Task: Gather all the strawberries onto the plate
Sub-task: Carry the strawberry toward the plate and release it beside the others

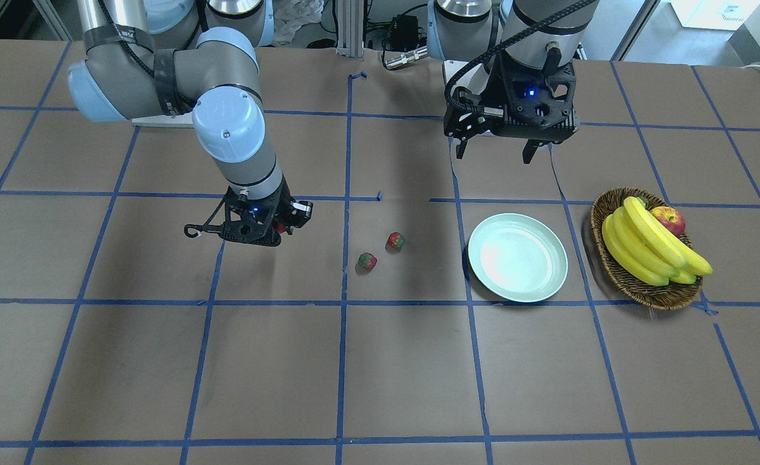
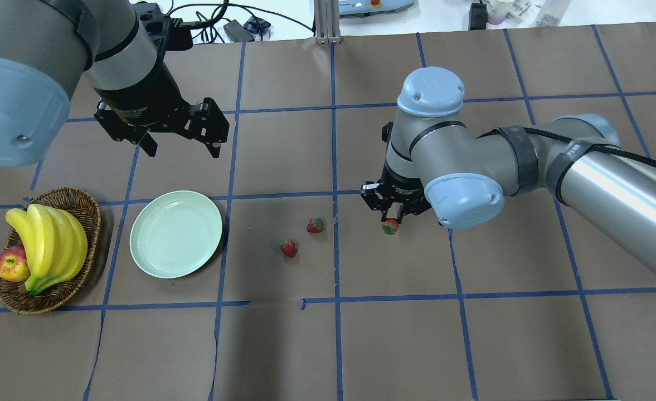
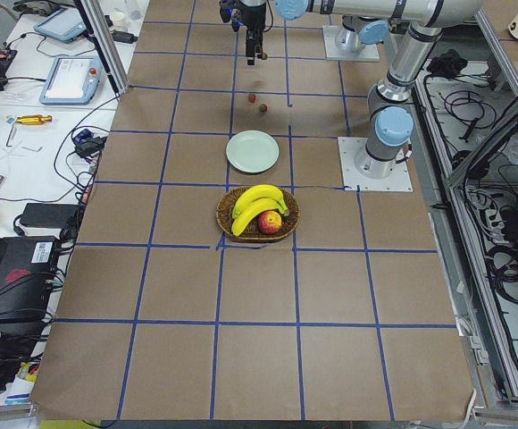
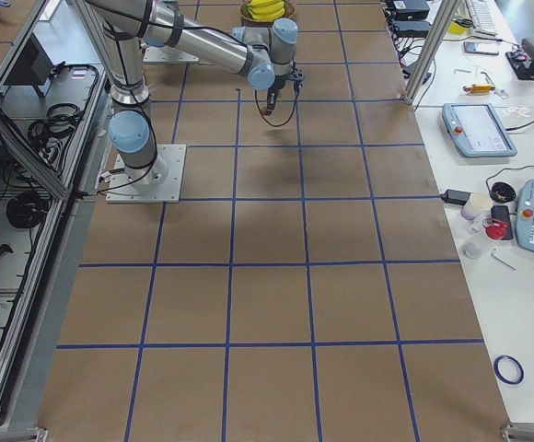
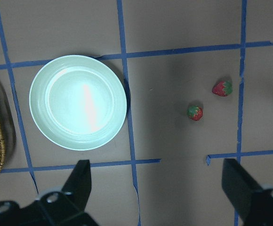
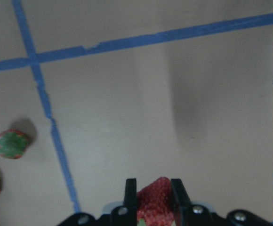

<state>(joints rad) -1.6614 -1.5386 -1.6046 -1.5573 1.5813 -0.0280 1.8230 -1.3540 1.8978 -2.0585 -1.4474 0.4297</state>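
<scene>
My right gripper (image 2: 390,223) is shut on one strawberry (image 6: 154,200) and holds it above the table, to the right of the other two in the overhead view. Those two strawberries (image 2: 315,225) (image 2: 288,248) lie on the brown table; they also show in the front view (image 1: 395,241) (image 1: 367,261) and the left wrist view (image 5: 222,88) (image 5: 195,113). The pale mint plate (image 2: 175,241) is empty, left of them. My left gripper (image 2: 181,149) hangs open and empty above the table behind the plate.
A wicker basket (image 2: 71,192) with bananas (image 2: 49,239) and an apple (image 2: 11,264) stands left of the plate. Blue tape lines cross the brown table.
</scene>
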